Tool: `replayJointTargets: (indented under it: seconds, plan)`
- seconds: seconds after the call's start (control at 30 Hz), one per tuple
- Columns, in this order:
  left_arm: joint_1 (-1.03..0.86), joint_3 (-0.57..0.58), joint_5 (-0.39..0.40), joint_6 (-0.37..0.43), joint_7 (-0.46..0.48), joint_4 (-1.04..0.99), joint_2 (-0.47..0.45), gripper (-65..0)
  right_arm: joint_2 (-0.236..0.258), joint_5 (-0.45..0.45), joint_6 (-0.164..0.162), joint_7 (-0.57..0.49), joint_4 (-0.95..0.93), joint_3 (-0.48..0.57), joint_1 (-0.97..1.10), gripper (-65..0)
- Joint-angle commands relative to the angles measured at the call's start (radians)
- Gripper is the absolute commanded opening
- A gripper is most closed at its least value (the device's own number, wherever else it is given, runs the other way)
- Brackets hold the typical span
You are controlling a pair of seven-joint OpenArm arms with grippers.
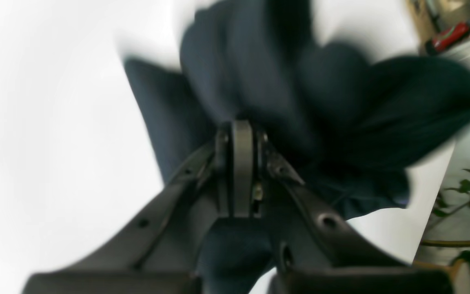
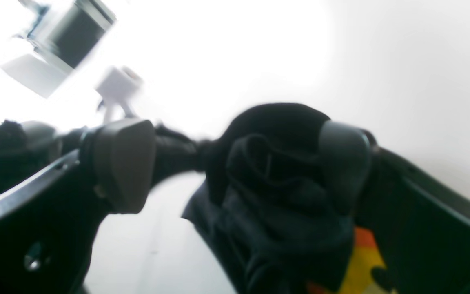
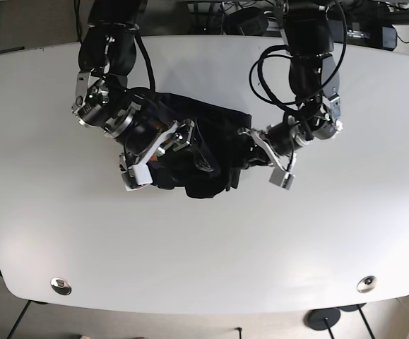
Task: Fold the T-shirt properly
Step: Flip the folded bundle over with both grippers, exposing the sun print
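Note:
The dark navy T-shirt (image 3: 208,159) lies bunched in a heap at the middle of the white table (image 3: 204,247). My left gripper (image 3: 246,141) is at the heap's right edge. In the left wrist view its fingers (image 1: 241,134) are pressed together, with shirt fabric (image 1: 284,90) bunched at their tips. My right gripper (image 3: 188,138) sits over the heap's left part. In the right wrist view it (image 2: 235,163) is open, with folds of the shirt (image 2: 276,183) against one finger pad (image 2: 343,163). An orange and yellow print (image 2: 361,261) shows on the fabric.
Two round metal fittings (image 3: 61,285) (image 3: 366,284) sit near the table's front edge. Cables hang from both arms at the back (image 3: 268,63). A potted plant (image 1: 467,204) and a red object (image 1: 449,36) stand beyond the table's edge.

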State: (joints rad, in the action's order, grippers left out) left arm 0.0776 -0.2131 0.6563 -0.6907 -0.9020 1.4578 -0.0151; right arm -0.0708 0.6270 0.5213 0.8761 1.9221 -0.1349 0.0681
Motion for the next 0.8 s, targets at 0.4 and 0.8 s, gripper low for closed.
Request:
replayJointTargets:
  seconds: [0.4,0.8]
  plan:
    - [-0.123,-0.142,0.173,-0.007,-0.009,0.142,-0.277,-65.0,0.167,0.126,0.003,-0.021,-0.12,-0.024,0.02,-4.4]
    - [-0.147,-0.165,0.17,-0.007,-0.009,0.143,-0.299,-65.0,0.009,0.12,-0.005,-0.019,-0.166,0.228,0.016,-20.5]
